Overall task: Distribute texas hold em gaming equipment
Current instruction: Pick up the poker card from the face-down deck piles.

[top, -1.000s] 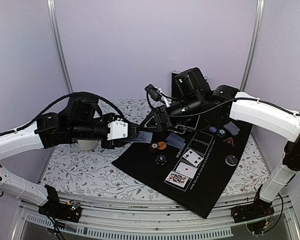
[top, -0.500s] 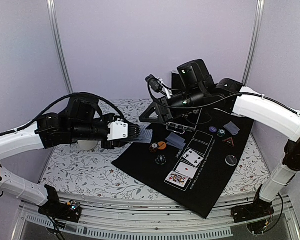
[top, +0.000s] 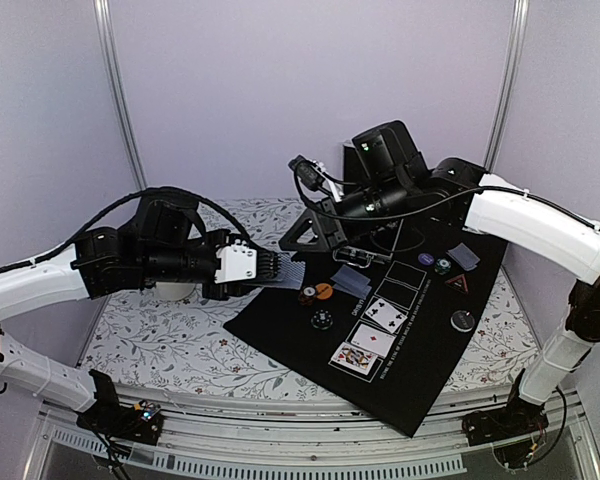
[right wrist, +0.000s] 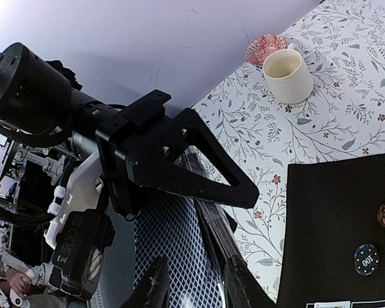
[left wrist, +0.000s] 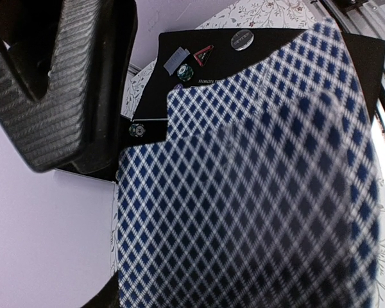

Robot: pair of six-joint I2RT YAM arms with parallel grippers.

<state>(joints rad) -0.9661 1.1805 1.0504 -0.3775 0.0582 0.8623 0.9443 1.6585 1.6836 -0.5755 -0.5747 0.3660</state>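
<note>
The deck of playing cards with blue-and-white diamond backs (top: 286, 270) is held off the table in the left gripper (top: 265, 268), its jaws pressed onto the stack, which juts out flat toward the middle; in the left wrist view the top card's back (left wrist: 244, 186) fills most of the picture; the right gripper (top: 302, 243) hangs just over the deck's free end, its two fingers set close together with the top card (right wrist: 173, 237) showing between them, though I cannot tell whether they pinch it; below, on the black rectangular felt mat (top: 280, 325), three face-up white cards (top: 372, 340) lie in a row; a face-down pair (top: 350, 282) lies near the mat's far left edge and another (top: 464, 256) near its far right corner; a striped chip (top: 307, 296) touches a flat orange disc (top: 323, 291), with a dark chip (top: 323, 320) nearby; a purple disc (top: 425, 259) and a chip (top: 442, 266) sit side by side; a silver-grey disc (top: 463, 320) lies apart at the right; the mat rests on a floral tablecloth (top: 160, 340); a cream cup (right wrist: 287, 76) stands beside a small red-patterned dish (right wrist: 266, 48).
</note>
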